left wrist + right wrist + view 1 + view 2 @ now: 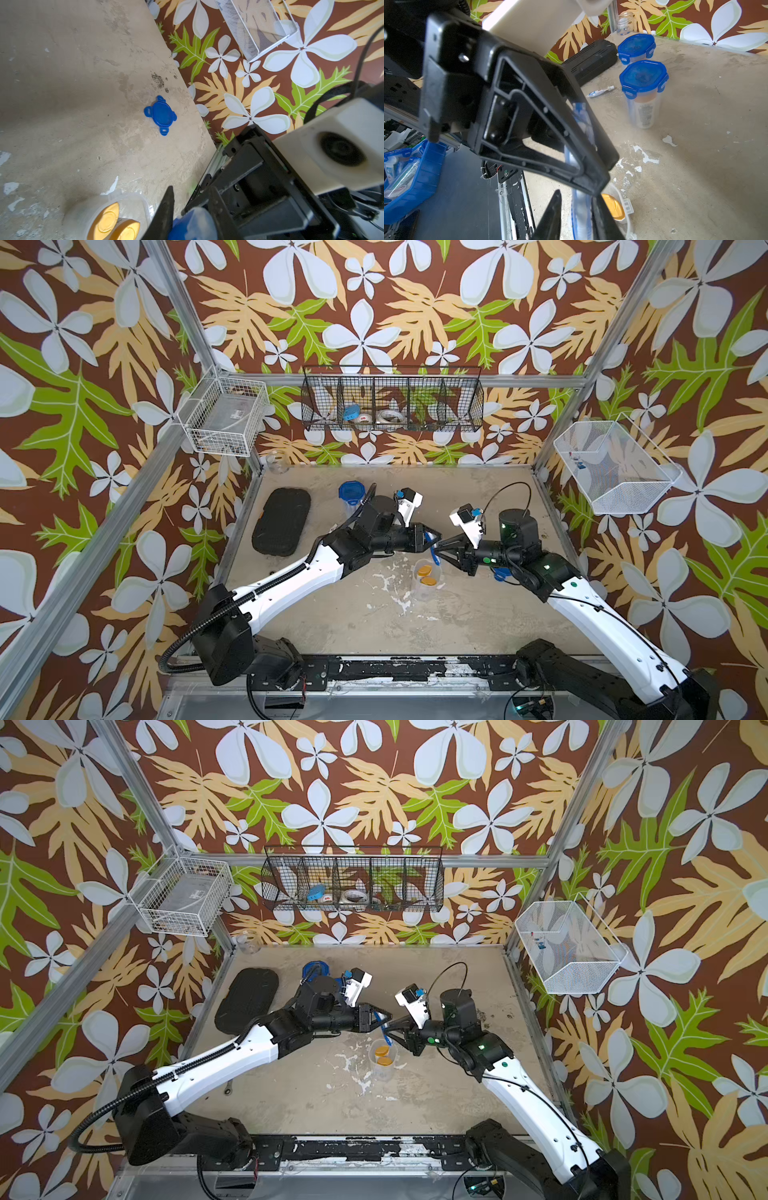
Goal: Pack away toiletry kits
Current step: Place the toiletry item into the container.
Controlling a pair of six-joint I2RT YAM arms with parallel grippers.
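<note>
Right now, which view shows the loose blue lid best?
Left wrist: loose blue lid lies whole, unblocked. In a top view only its edge peeks from under the right arm; right wrist misses it.

Open cup (428,594) upright mid-worktop, two gold-capped bottles (424,571) inside. Blue-white toothbrush (435,556) near-upright over its rim. Loose blue lid (160,114) flat near right edge. Lidded cup (643,91) and second lidded cup (636,48) upright toward far-left corner. Tube (600,91) flat beside them.

No wording is showing clearly enough to read. A white bottle (644,113) inside the nearer lidded cup (643,89) is carrying dark print, too blurred to make out.
</note>
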